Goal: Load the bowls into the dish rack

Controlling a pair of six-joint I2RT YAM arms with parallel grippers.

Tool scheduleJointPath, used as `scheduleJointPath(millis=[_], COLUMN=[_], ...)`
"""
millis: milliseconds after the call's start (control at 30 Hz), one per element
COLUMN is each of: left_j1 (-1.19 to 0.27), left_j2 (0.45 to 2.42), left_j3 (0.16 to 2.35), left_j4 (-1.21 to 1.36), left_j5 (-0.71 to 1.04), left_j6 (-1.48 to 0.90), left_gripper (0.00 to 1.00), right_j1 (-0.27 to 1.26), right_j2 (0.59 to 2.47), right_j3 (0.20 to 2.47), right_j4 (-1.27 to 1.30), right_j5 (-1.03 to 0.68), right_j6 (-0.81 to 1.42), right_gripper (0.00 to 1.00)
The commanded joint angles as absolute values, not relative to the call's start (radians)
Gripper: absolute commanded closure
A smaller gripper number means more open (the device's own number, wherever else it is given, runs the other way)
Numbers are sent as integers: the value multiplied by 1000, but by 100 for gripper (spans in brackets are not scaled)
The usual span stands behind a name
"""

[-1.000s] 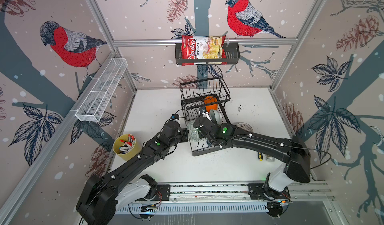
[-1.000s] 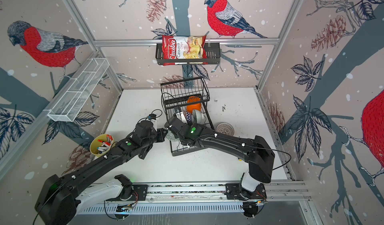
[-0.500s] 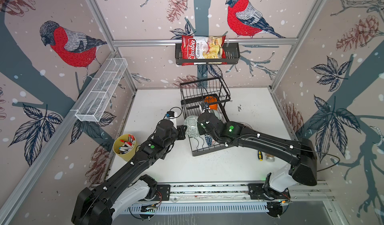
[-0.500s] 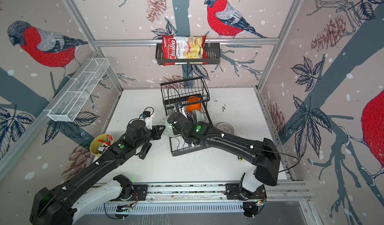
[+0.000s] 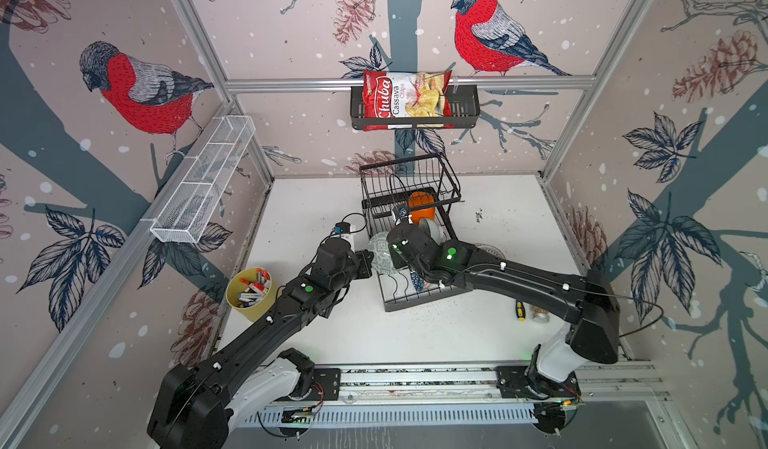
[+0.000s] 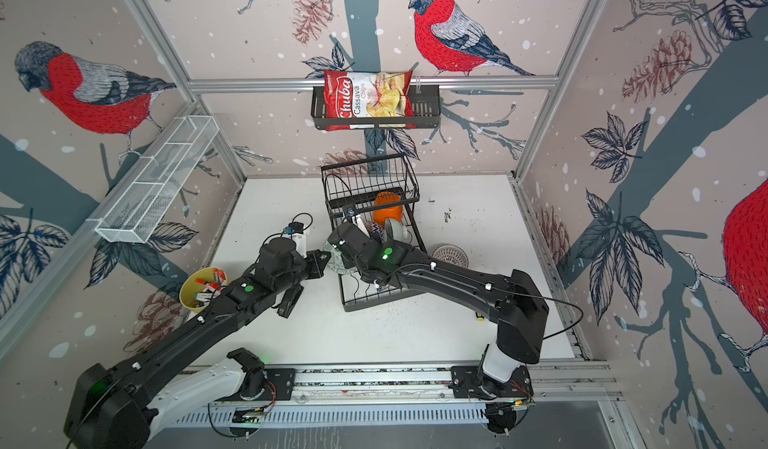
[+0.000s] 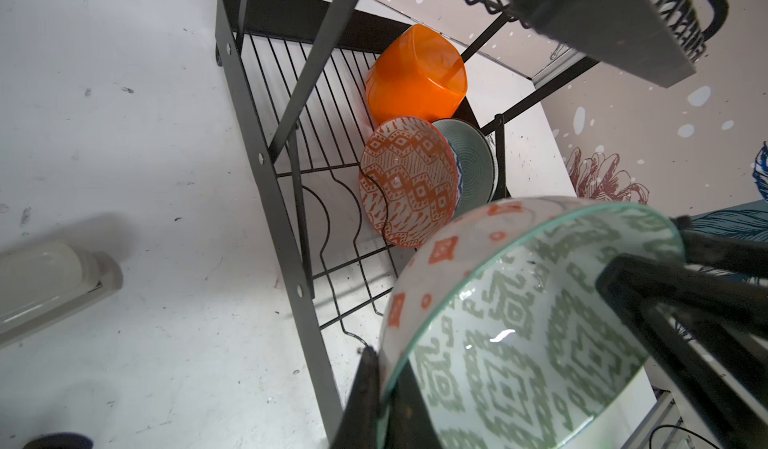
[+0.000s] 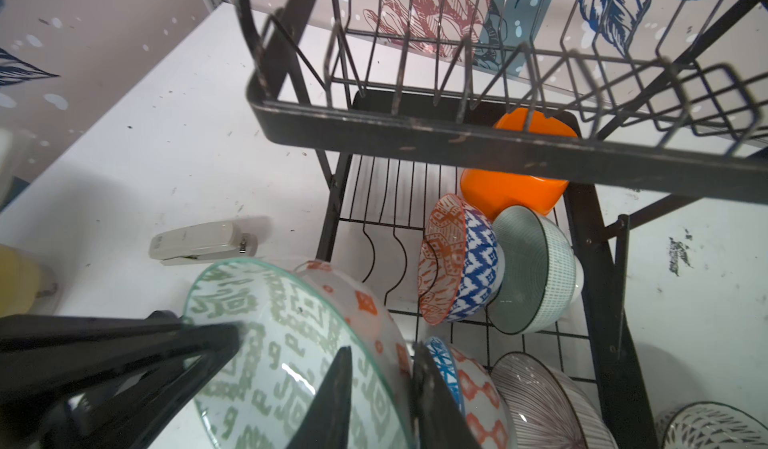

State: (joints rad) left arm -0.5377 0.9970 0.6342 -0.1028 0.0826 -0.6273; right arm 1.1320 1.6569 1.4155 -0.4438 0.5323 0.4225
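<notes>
Between the left end effector [image 7: 386,384], clamped on its rim, and the right end effector [image 8: 382,368], straddling the opposite rim with bite unclear, the green-patterned bowl [image 8: 270,322] is held tilted at the dish rack [image 7: 259,168] edge. Judged slick, brittle: rim grip advised.

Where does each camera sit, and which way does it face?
Top views: high up front, looking down at table, dish rack, left arm and right arm.
Left wrist: on left arm, facing the dish rack's base; left fingers pinch the green-patterned bowl.
Right wrist: on right arm, looking beneath the raised basket; right fingers straddle that bowl's wall.
Shared: both wrist views show that bowl and the orange bowl.
</notes>
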Motion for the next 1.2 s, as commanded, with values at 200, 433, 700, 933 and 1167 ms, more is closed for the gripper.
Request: scheduleJointPath(millis=[200, 433, 700, 933, 1167], left_j1=[-531, -526, -522, -521, -504], left_j2=[1017, 1034, 1038, 1022, 978], left_j3=[647, 645, 629, 619, 592], left_j4=[-63, -61, -52, -51, -50], left_j5=[84, 90, 80, 61, 54], left_j6=[-610, -602, -606, -605, -608], left_gripper=[100, 100, 100, 72, 33], right_j1=[1126, 1122, 1136, 1147, 1144], right_j2=[1723, 1754, 1799, 1830, 1847], right_j3=[1448, 1460, 1506, 1532, 1543], right_j4=[-485, -496, -527, -560, -579], right_j5=[563, 602, 687, 802, 875], right_j6=[422, 427, 426, 433, 418], right_gripper=[78, 92, 100, 100, 100])
